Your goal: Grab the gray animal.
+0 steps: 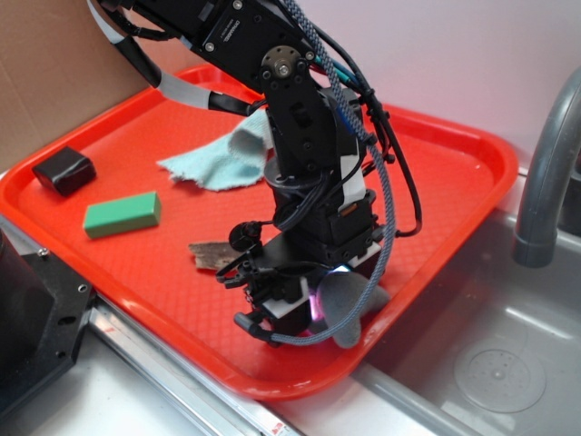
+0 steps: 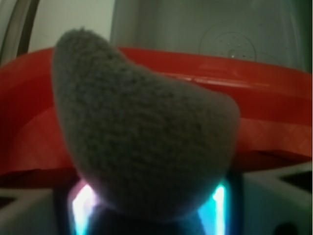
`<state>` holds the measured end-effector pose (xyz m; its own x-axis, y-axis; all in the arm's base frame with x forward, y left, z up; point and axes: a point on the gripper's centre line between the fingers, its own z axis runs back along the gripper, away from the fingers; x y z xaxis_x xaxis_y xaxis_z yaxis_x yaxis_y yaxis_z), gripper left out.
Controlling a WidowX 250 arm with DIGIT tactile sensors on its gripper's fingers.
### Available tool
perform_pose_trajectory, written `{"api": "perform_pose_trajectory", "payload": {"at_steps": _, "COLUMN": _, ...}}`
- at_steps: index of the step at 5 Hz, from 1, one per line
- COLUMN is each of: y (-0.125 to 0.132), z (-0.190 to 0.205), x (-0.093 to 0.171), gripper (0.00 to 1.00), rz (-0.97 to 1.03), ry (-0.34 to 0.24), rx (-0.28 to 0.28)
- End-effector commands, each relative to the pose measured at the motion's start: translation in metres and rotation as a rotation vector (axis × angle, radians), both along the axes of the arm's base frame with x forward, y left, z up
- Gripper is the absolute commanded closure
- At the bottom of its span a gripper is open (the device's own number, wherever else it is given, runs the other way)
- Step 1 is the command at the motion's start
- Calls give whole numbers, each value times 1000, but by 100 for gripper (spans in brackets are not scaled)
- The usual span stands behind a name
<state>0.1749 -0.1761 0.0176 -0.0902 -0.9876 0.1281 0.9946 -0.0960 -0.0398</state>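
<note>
While the arm bends low over the red tray (image 1: 454, 154), we note from the exterior view the gray animal (image 1: 349, 304) at the tray's near right edge, right under the claw (image 1: 318, 304). Its plush body pokes out beyond the claw toward the sink (image 1: 490, 363). Elsewhere on the tray: a green block (image 1: 122, 214), a black box (image 1: 64, 172), a pale blue cloth (image 1: 222, 159) and a brown bark-like piece (image 1: 211, 255), all apart from the animal.

From the wrist view, the gray animal (image 2: 142, 132) fills the frame, fuzzy, its base seated between the two lit fingers (image 2: 83, 208). The tray rim (image 2: 274, 85) runs behind it.

We judge the toy light, soft and squashy; it should compress rather than slip, and nothing about it looks fragile. The thick body is the place to hold, not the thin ears, which we cannot see here.

The claw appears closed onto the plush, jaws narrowed to the body's width, pressing both sides. We cannot tell whether the toy is lifted off the tray.
</note>
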Motion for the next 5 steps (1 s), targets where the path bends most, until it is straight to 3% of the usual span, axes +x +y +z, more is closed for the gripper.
{"api": "perform_pose_trajectory", "payload": {"at_steps": 1, "y": 52, "z": 39, "x": 13, "gripper": 100, "rz": 376, "ry": -9, "rx": -39}}
{"api": "perform_pose_trajectory", "payload": {"at_steps": 2, "y": 76, "z": 78, "x": 24, "gripper": 100, "rz": 626, "ry": -80, "rx": 15}}
{"api": "perform_pose_trajectory", "payload": {"at_steps": 4, "y": 143, "z": 169, "x": 25, "gripper": 100, "rz": 1127, "ry": -57, "rx": -3}}
{"api": "perform_pose_trajectory", "payload": {"at_steps": 5, "y": 168, "z": 195, "x": 13, "gripper": 100, "rz": 1378, "ry": -32, "rx": -13}}
